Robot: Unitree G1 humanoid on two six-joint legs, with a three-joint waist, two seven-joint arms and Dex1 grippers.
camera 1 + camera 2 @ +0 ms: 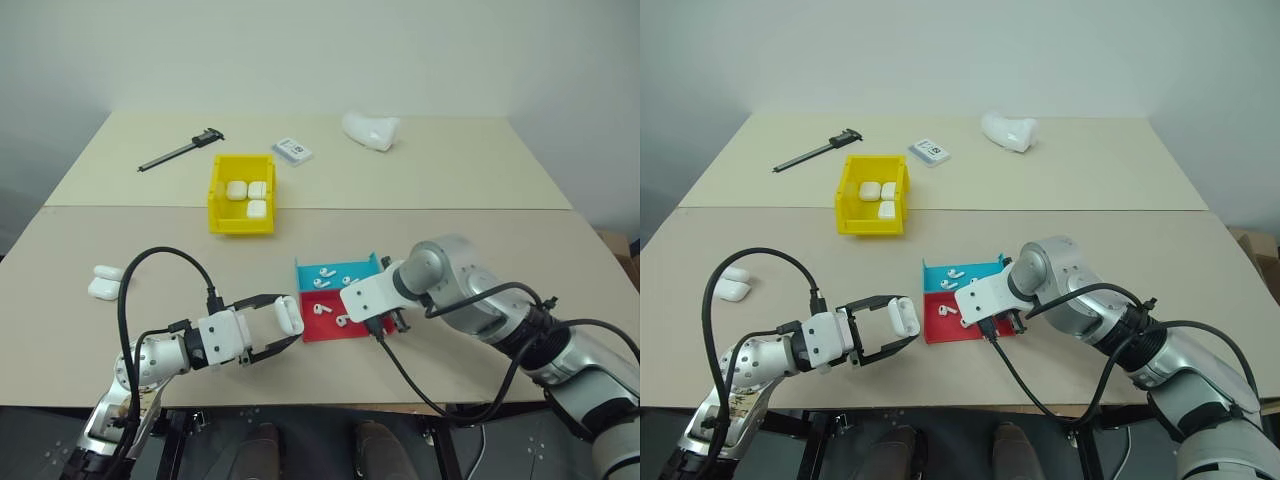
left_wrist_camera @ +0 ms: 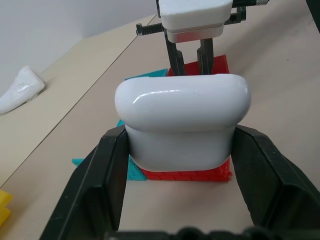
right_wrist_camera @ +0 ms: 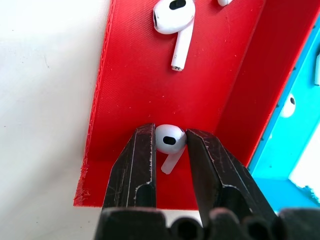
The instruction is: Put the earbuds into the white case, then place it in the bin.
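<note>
Black fingers of the right gripper (image 3: 170, 145) pinch one earbud (image 3: 169, 140) in the red tray (image 3: 135, 100). Another earbud (image 3: 174, 20) lies nearby. The left gripper (image 1: 290, 318) squeezes the white case (image 2: 182, 120) beside the tray. The yellow bin (image 1: 218, 195), farther back, holds three cases.

Red and blue tray (image 1: 318, 331) right under the right gripper, just past the left one's tips. Caliper (image 1: 181, 150), printed card (image 1: 293, 150) and lumpy white wad (image 1: 371, 130) way off at the table's (image 1: 450, 180) far end.
</note>
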